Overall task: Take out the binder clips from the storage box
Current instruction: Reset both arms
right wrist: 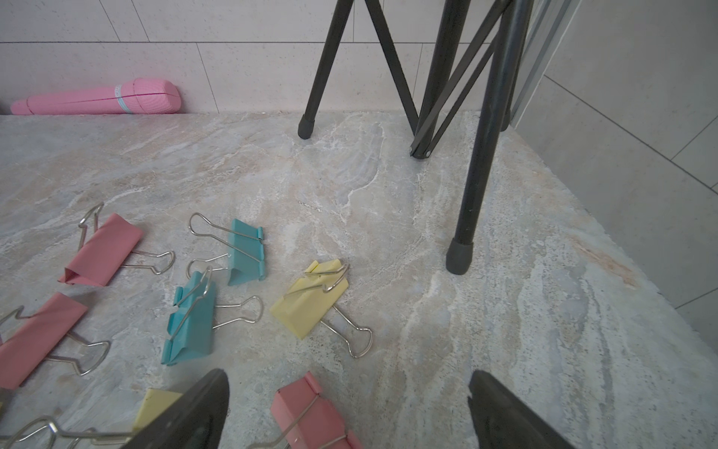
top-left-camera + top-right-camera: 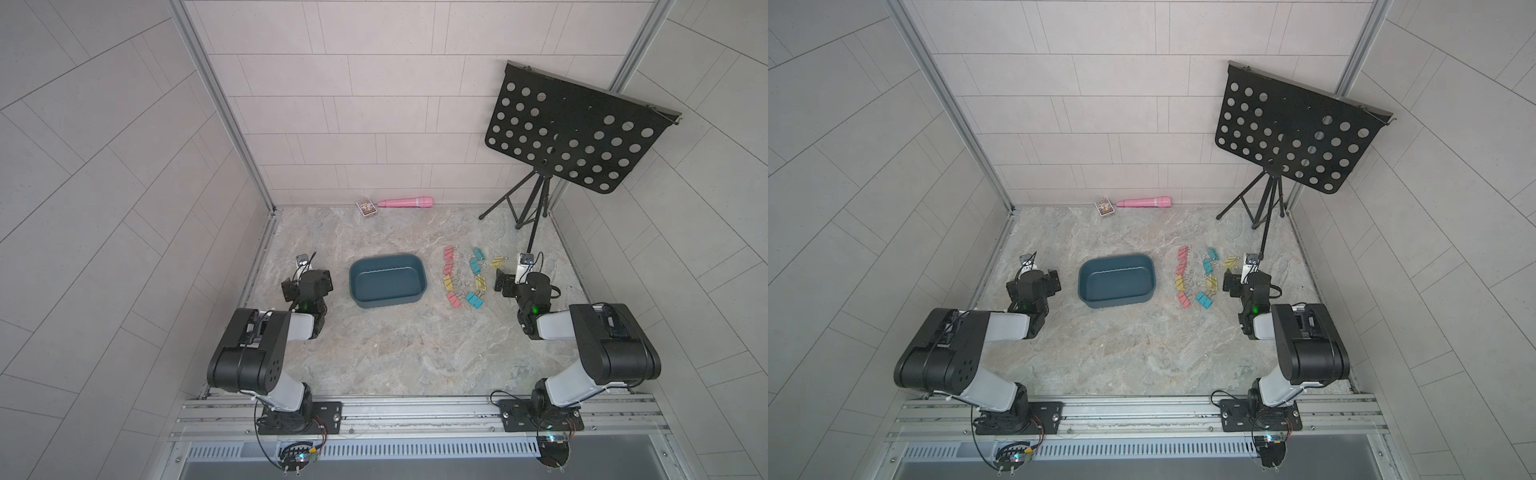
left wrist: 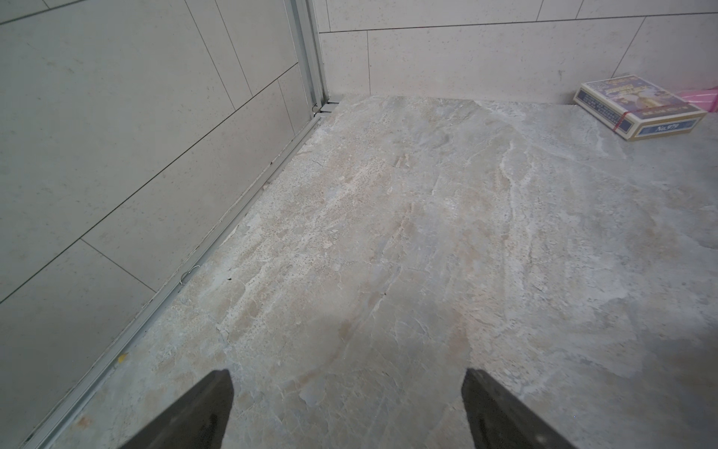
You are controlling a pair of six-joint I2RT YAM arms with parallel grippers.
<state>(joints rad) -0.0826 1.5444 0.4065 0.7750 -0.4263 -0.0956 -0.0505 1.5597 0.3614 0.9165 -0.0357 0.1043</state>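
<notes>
All the binder clips (image 2: pixel 480 282) I can find are already out. Pink, yellow and teal ones lie in loose rows on the bench (image 2: pixel 395 353), between the storage box (image 2: pixel 386 278) and the right edge. The storage box sits about mid-bench, a little toward the left edge. In both top views its floor looks bare, with no clip inside as far as I can see. I'd judge the task done, or as good as. All I'd still want is a check along the box's near wall, which the top views show only partly.

The left gripper (image 3: pixel 347 375) hangs just off the box's left side, fingers spread wide over bare bench, holding nothing. The right gripper (image 1: pixel 347 375) is also spread wide and empty, low over the clips nearest the right edge. In its wrist view a pink clip shows between the fingers, lying on the bench and not gripped.

Along the back edge a card box (image 2: pixel 366 207) and a pink tube (image 2: pixel 405 202) lie against the wall. A music stand (image 2: pixel 577 133) occupies the back right corner. None of these belongs to the job.
</notes>
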